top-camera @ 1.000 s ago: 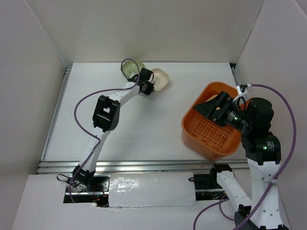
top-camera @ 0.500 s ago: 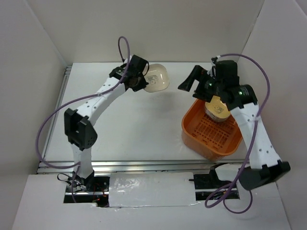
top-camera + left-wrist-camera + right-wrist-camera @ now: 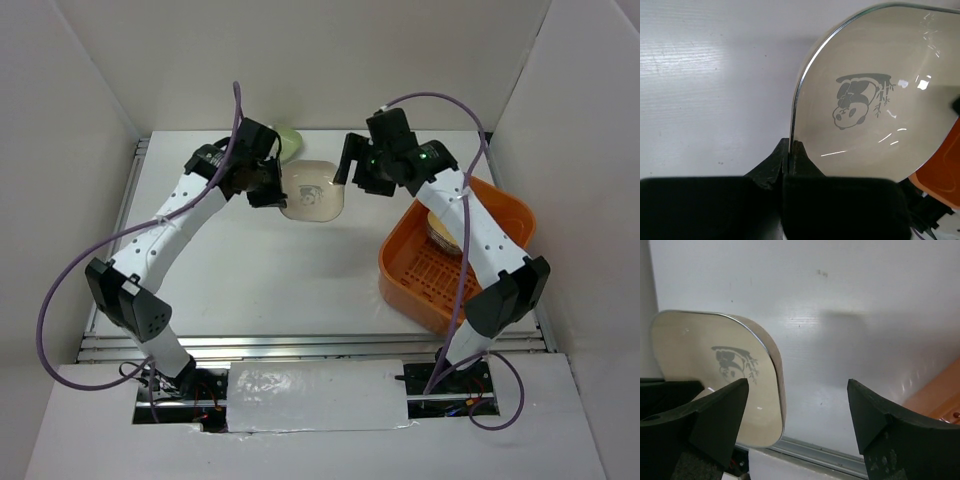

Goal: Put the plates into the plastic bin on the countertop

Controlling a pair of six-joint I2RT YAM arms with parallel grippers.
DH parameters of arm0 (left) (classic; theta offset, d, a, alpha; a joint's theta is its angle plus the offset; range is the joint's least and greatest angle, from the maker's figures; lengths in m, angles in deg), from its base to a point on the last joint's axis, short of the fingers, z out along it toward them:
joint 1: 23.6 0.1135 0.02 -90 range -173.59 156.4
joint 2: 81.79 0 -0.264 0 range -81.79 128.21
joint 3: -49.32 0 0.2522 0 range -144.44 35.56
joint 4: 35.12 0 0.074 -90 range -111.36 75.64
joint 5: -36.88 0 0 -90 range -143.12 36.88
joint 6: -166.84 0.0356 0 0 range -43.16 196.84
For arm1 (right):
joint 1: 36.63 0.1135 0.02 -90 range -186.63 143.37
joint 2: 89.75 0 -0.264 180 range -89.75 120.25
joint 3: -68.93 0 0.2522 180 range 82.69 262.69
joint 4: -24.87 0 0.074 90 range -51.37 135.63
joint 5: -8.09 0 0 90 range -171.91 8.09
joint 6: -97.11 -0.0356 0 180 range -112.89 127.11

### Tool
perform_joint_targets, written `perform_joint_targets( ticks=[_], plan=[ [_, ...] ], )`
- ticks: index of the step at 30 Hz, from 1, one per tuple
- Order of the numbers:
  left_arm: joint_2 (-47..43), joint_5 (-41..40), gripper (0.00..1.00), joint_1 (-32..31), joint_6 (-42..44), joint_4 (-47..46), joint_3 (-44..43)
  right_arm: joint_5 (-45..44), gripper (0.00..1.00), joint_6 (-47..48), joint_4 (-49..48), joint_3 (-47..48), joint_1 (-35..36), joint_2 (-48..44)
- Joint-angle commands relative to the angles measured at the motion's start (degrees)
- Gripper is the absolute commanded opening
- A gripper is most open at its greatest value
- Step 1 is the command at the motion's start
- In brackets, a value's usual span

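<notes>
**Current step.** Transfer of one plate toward the bin, in progress.

**Left claw** (image 3: 274, 190): closed on the rim of the cream plate (image 3: 312, 192). The plate is held at upper centre of the overhead frame, above the counter (image 3: 270, 270). In the left wrist view it stands edge-on to the claw, and its panda print (image 3: 857, 100) faces the camera.

**Right claw** (image 3: 797, 382): jaws wide apart, holding nothing. It sits at the right edge of the cream plate. The wrist view does not show clearly whether the rim has entered the gap between the jaws; it probably has.

**Bin.** The orange plastic bin (image 3: 392, 270) sits at centre right of the overhead frame. Stacked plates (image 3: 443, 228) lie in its upper half.

**Other plates.** A green plate (image 3: 289, 137) is at the top of the frame, partly hidden behind the left arm, apparently not yet collected.

**Next move (judgement).** The layout suggests a handover.
1. Keep the open right claw over the free rim of the cream plate, opposite the left grip.
2. Close the right claw firmly before the left claw releases.
3. Carry the plate to the right and lower it onto the stack in the bin.
</notes>
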Motion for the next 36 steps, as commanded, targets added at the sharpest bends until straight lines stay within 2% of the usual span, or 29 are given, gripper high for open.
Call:
perform_joint_targets(
  ticks=[1, 4, 5, 6, 7, 8, 10, 12, 15, 19, 20, 21, 23, 26, 32, 33, 34, 35, 36],
  plan=[
    [-5.31, 4.27, 0.0, 0.49, 1.73, 0.38, -0.88, -1.56, 0.86, -1.35, -1.67, -1.56, 2.96, -0.18],
    [-6.72, 5.59, 0.0, 1.19, 1.56, 0.03, 0.26, -0.68, 0.65, -2.23, -2.56, -3.41, 4.99, 0.61],
    [-7.25, 6.12, 0.05, 1.28, 1.47, 0.02, 0.88, -0.59, 0.34, -2.41, -2.82, -4.54, 5.25, 0.61],
    [-7.69, 6.21, 0.3, 1.37, 1.3, -0.24, 1.06, -0.76, 0.13, -2.93, -3.44, -5.43, 5.52, 0.01],
    [-9.0, 5.86, 0.51, 1.37, 0.6, -0.5, 1.75, -1.03, 0.0, -3.46, -4.49, -6.31, 5.43, -0.61],
    [-9.71, 4.9, 0.99, 1.8, 0.16, -1.02, 2.11, -1.2, 0.0, -4.33, -4.67, -7.53, 4.56, -2.27],
    [-11.9, 4.1, 0.99, 2.85, -1.24, -0.94, 2.55, -3.13, 0.0, -5.57, -4.06, -8.16, 3.16, -4.38],
    [-13.4, -3.59, 0.99, 4.44, -3.0, 0.63, 1.85, -8.2, 0.0, -7.93, -0.73, -9.3, 0.35, -7.97],
    [-16.91, -8.98, 0.99, 8.39, -6.0, 0.03, 2.11, -12.53, 0.0, -8.91, 4.54, -12.72, -7.38, -14.12],
    [-20.7, -4.36, 0.99, 15.59, -4.08, -4.28, 6.94, -11.24, 0.0, -6.2, 3.78, -24.64, -20.56, -24.59],
    [-20.44, -3.55, 0.99, 16.22, -3.54, -4.63, 7.38, -11.23, 0.0, -5.23, 2.9, -26.86, -27.02, -26.35],
    [-19.92, -2.85, 0.99, 17.44, -2.32, -4.63, 7.82, -7.66, 0.0, -3.31, 2.28, -28.53, -31.09, -28.54],
    [-19.04, -1.79, 0.99, 18.15, -1.61, -4.9, 9.58, -5.61, 0.0, -0.32, 0.7, -33.11, -39.52, -29.35],
    [-17.81, 0.49, 0.99, 19.56, 0.15, -8.13, 13.7, -2.0, 0.0, 2.33, -1.85, -36.98, -46.75, -26.82],
    [-12.63, 5.05, 0.99, 19.91, 2.96, -13.15, 17.76, -0.51, 0.0, 2.34, -2.65, -29.62, -48.09, -17.16],
    [-10.88, 5.41, 0.99, 19.91, 3.4, -13.16, 17.67, 0.19, 0.02, 2.42, -2.91, -28.56, -49.14, -16.27],
    [-10.16, 5.77, 0.99, 19.83, 3.49, -13.33, 17.76, 0.9, 0.13, 2.42, -2.91, -26.55, -49.5, -15.56],
    [-9.37, 6.73, 0.99, 19.74, 3.75, -14.12, 17.93, 1.25, 0.3, 2.51, -2.74, -25.66, -49.76, -14.34],
    [-8.06, 7.0, 0.99, 19.65, 4.02, -14.47, 18.11, 1.17, 0.86, 2.34, -1.87, -24.52, -50.03, -13.98]
  ],
)
